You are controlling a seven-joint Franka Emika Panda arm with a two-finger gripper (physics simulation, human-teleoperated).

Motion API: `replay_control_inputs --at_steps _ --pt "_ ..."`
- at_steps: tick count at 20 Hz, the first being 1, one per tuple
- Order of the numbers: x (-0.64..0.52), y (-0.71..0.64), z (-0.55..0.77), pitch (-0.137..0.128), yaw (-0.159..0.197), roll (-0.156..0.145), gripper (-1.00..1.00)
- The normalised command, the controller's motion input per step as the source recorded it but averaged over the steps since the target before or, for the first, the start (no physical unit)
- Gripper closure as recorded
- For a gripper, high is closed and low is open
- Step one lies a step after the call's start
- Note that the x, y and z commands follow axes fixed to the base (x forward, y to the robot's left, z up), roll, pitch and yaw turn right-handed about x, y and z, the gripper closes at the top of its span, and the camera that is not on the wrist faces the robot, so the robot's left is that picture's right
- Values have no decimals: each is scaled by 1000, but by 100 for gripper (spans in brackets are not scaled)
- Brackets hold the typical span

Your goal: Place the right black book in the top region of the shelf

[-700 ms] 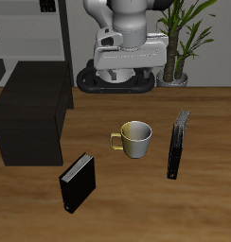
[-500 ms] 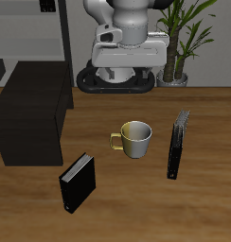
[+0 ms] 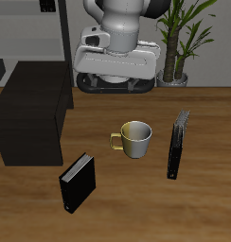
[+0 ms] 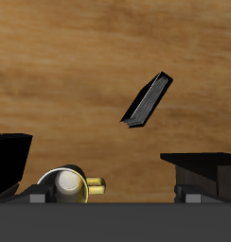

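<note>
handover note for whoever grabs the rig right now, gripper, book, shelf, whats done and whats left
Gripper: high at the back of the table, holding nothing; it is open.
Right black book: near the table's front edge, untouched, beside the mug.
Shelf: nothing seen on its flat top.
The slim black book, on the mug's other side, is not the target.
Done: nothing yet.
Left: reach the book, grasp it, lift it, set it on the shelf's top.

Since the earlier pictures, my arm swings its wrist assembly across the back of the table toward the shelf (image 3: pixel 32 109) side, the gripper housing now sitting wider and slightly lower in view above the base, while nothing on the table moves.
</note>
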Motion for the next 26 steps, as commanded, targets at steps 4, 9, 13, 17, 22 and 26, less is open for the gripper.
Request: replay_control_inputs --at_steps 4,9,13,17,22,26 --pt "541 -364 -69 13 -15 10 -100" --pt "373 -225 -93 -6 -35 1 -100" --pt "390 -293 -145 -48 -96 31 -100" --pt "207 -161 -177 -54 10 22 -100" --pt "118 -100 -301 -63 -60 15 -100" --pt "79 -205 -352 -60 -86 -23 -100"
